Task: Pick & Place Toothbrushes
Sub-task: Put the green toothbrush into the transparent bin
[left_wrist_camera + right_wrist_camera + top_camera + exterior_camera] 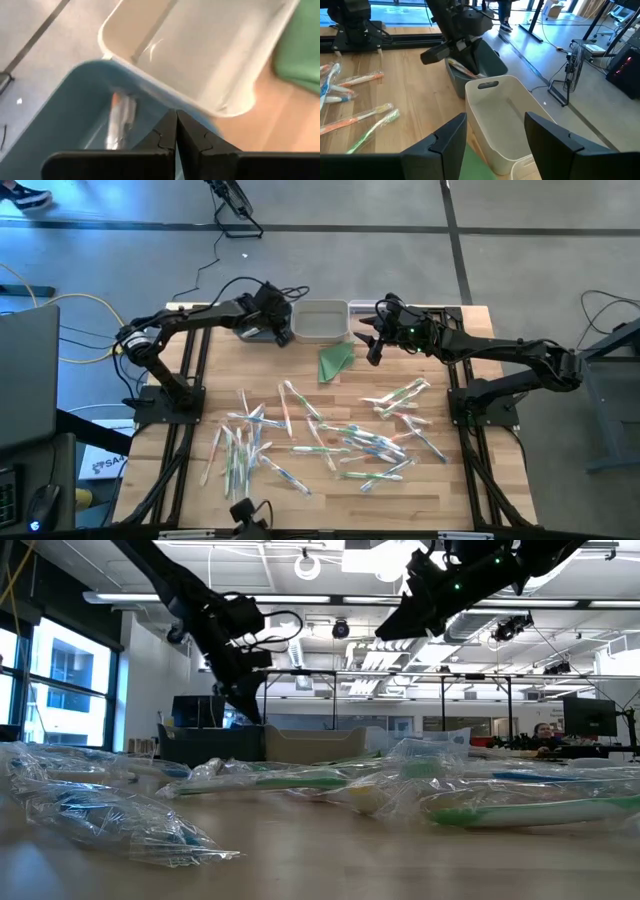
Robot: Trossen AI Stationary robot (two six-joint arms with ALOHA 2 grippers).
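a pale wooden table [300, 490] stands on a grey floor, with an open office of desks and monitors showing behind it in the low view. at the table's far edge, going left to right, sit a blue-grey bin [485, 62], a white bin [322, 321] and a third bin only partly seen under the right arm. the left gripper [176, 131] hangs over the blue-grey bin with its two fingers pressed together and nothing between them; a wrapped toothbrush [120, 122] with an orange tip lies inside that bin just below. a folded green cloth [336, 361] lies on the wood near the white bin. the right gripper [495, 135] hovers to the right of the white bin and the cloth, its fingers spread and empty. the loose toothbrushes [330, 435], each in clear wrapping with green, blue or orange accents, are scattered across the middle and near part of the table, one cluster toward the left arm's side and a denser one toward the right. in the low view a person sits at a desk far off on the right.
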